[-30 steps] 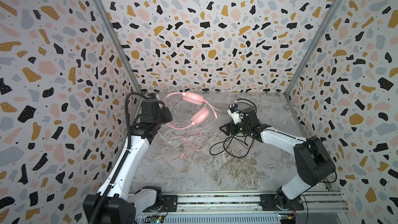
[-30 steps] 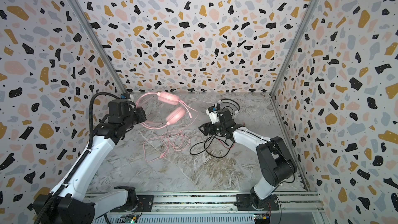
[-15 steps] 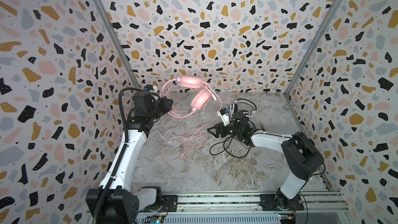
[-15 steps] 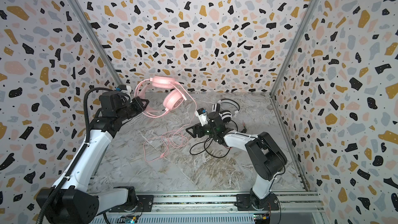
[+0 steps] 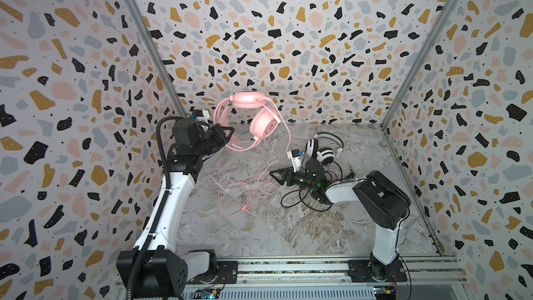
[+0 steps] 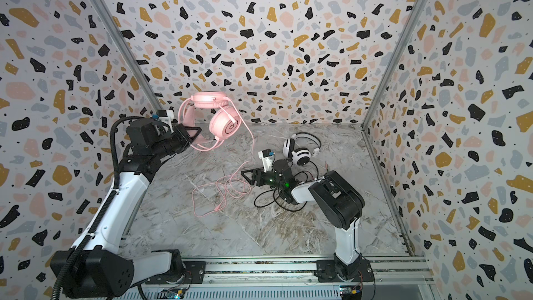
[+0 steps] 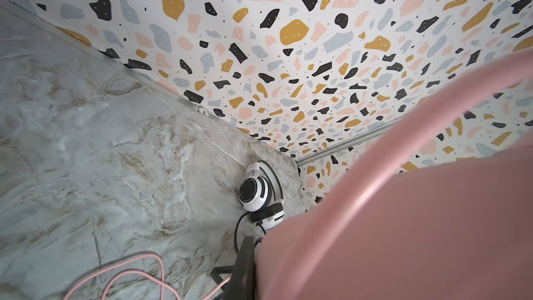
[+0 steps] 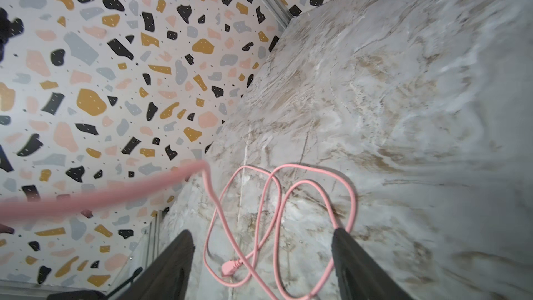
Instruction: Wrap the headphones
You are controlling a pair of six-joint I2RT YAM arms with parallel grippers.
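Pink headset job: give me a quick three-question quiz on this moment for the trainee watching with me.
1. Short answer: which gripper is shut on the headband of the pink headset, holding it up off the table?
2. Pick one: in the right wrist view, what lies between the open fingers of the right gripper? A: loops of the pink cable. B: an earcup. C: nothing.
3. True or false: the white headset lies on the table with no gripper on it.

Key: 1: the left gripper. 2: A. 3: true.
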